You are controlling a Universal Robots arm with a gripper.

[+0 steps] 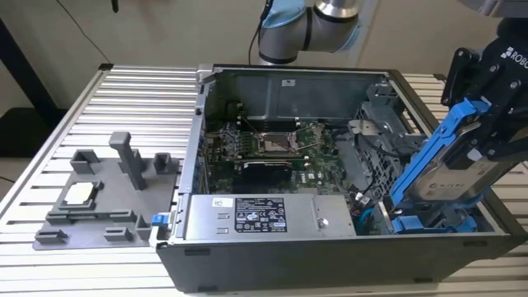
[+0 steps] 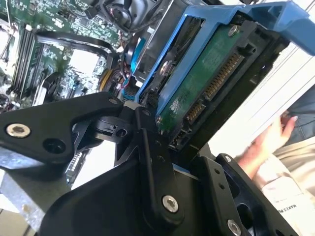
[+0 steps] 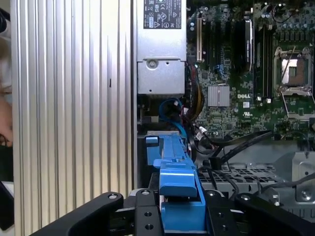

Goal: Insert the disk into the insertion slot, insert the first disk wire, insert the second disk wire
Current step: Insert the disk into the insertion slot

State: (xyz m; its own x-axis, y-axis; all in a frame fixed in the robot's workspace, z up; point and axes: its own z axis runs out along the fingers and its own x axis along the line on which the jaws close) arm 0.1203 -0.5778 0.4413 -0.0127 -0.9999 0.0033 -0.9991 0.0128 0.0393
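My gripper (image 1: 493, 133) is shut on the disk (image 1: 449, 167), a silver-grey drive in a bright blue carrier. I hold it steeply tilted over the open computer case's corner at the exterior view's right. Its lower end reaches down into the insertion slot (image 1: 429, 221), the grey drive bay with blue parts beside the power supply. In the second wrist view the disk's green circuit board (image 2: 206, 83) and its connectors face the camera between the black fingers (image 2: 152, 147). In the first wrist view the blue carrier (image 3: 174, 167) runs from the gripper (image 3: 179, 219) toward the bay. Blue cables (image 3: 172, 107) lie coiled just beyond it.
The silver power-supply box (image 1: 259, 216) sits along the case's front wall, with the motherboard (image 1: 272, 145) behind it. A grey fixture plate (image 1: 99, 198) with upright posts lies on the slatted table (image 1: 123, 93) at the exterior view's left. A person's hand (image 2: 268, 142) is close by.
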